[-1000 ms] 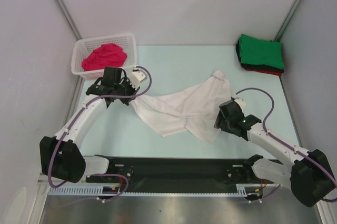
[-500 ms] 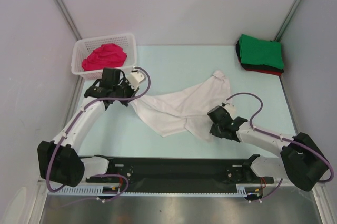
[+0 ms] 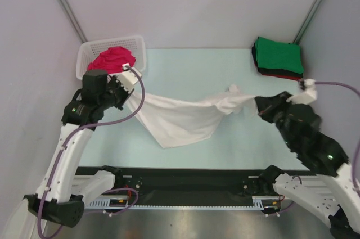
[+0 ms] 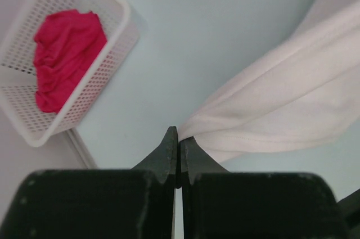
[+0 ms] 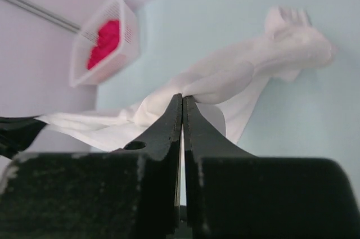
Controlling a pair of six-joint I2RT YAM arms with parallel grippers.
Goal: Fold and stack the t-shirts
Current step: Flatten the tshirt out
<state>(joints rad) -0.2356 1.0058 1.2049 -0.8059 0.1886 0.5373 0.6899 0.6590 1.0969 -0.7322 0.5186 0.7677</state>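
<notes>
I see left gripper, right gripper both clamping soft white cloth t-shirt, stretched sagging between them.

Left gripper and right gripper closed

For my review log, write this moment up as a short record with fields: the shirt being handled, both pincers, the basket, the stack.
shirt in work: white t-shirt, stretched between the arms, middle sagging
left pincer: shut on one end of it
right pincer: shut on the other end
basket: far left, holds crumpled magenta-red shirt
folded stack: far right, green on top
</notes>
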